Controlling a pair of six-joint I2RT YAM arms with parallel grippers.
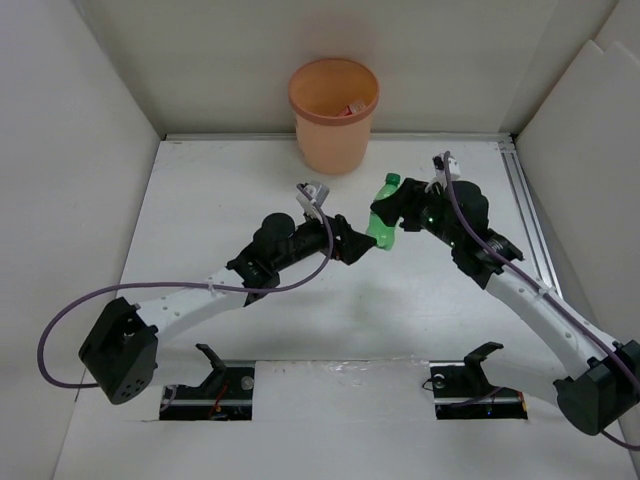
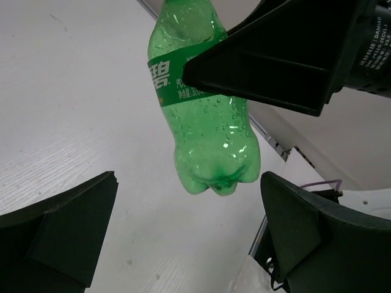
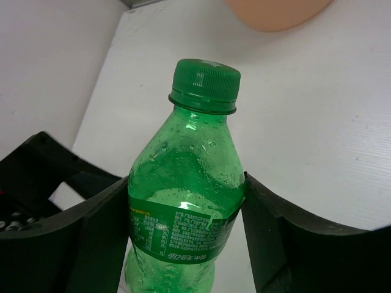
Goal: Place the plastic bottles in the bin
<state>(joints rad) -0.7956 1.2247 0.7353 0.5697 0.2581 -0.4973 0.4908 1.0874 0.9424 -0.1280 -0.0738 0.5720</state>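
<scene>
Right pincer (image 3: 186, 229) is clamped on the green bottle (image 3: 183, 201) at the label band, one finger each side, cap up. The bottle sits mid-bench, between the two arms, tilted with its cap toward the bin (image 1: 335, 140). From the left wrist view its base looks clear of the bench (image 1: 400, 300).

Left pincer (image 2: 186, 235) is wide open and holds nothing. The bottle's base hangs just ahead of its fingers, not touching.

We read this as the handover step: bottle gripped, its base held out to the open left pincer. Next move calls for the left pincer to close on the bottle's base, then the right one to let go. Left arm should take the bottle from the right.

Hard to make out:
- something red inside the bin (image 1: 355, 107), maybe a bottle; we can't tell
- the bin floor is mostly hidden
- no other bottles show on the bench
- the right wrist view shows only the bin's bottom edge
</scene>
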